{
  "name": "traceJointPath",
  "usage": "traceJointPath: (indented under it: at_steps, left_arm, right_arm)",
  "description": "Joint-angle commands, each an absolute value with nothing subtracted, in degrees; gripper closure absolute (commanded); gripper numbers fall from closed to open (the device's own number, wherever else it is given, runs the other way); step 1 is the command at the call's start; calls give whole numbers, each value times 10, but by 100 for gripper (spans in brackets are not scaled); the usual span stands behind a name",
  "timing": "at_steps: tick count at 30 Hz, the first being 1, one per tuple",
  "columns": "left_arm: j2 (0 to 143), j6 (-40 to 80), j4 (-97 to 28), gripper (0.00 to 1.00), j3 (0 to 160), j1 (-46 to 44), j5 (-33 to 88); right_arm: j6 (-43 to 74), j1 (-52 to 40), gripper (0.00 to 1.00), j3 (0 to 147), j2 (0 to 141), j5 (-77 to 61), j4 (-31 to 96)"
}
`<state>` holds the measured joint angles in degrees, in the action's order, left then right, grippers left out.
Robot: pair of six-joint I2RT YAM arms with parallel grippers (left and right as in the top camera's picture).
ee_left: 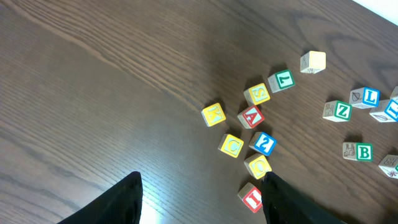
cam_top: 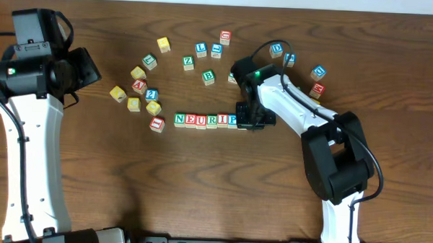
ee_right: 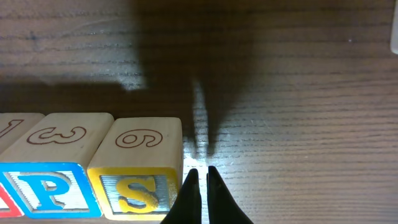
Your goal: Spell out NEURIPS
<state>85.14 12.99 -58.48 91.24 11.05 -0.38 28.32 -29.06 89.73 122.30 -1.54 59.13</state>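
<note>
A row of letter blocks (cam_top: 206, 120) lies mid-table and reads N, E, U, R, I, P. My right gripper (cam_top: 250, 121) sits at the row's right end and covers the last block from above. In the right wrist view the yellow S block (ee_right: 140, 174) stands right of the blue P block (ee_right: 53, 186). My right gripper (ee_right: 200, 177) is shut and empty, its tips just right of the S block's side. My left gripper (ee_left: 202, 202) is open and empty, high over the table's left side.
Loose blocks lie scattered behind the row: a yellow, red and blue cluster (cam_top: 139, 92) at left, with a red I block (cam_top: 156, 124), also in the left wrist view (ee_left: 252, 198). Others (cam_top: 208, 76) lie centre, more (cam_top: 317, 89) at right.
</note>
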Motion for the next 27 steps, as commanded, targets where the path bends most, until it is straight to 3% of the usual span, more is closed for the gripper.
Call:
traceJointPath:
  at_steps: [1,9,19,27]
  left_arm:
    - [857,118,-584,40,921,112,-9]
    - [857,118,-585,40,921,112,-9]
    - [857,118,-585,39,921,112,-9]
    - [857,118,-585,39,921,112,-9]
  right_arm:
    - [293,-288,99,894,1220,-10,586]
    - [286,-276,99,913,1202,-3,595]
    - [253,-216,96,928,1076,15,613]
    - [226,-205,97,928,1022,-61,584]
